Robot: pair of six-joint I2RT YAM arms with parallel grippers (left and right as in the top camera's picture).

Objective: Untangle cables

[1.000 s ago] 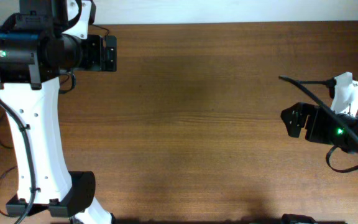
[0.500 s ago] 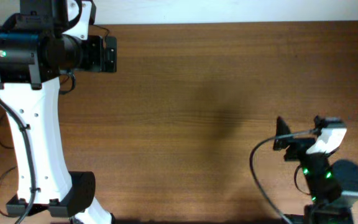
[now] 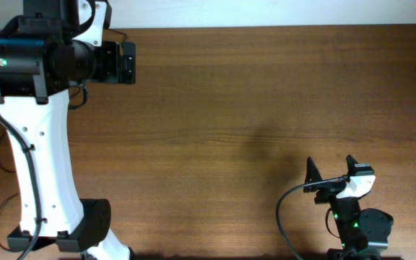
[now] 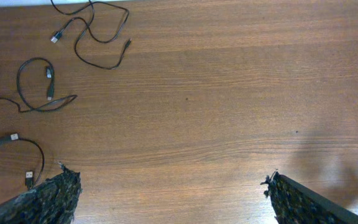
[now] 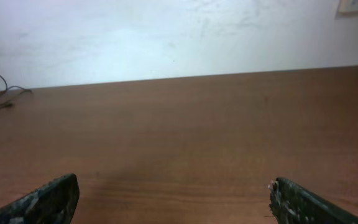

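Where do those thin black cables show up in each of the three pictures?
Overhead: the cables show at the left, partly hidden by the left arm.
Left wrist: the cables lie loose at the upper left and down the left edge.
Right wrist: the cables just peek in at the far left, near the wall.
Shared landmark: the brown wooden table.

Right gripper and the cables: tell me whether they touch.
Apart. The right wrist view shows the right gripper open over the bare table, the cables lying far off by its back edge.
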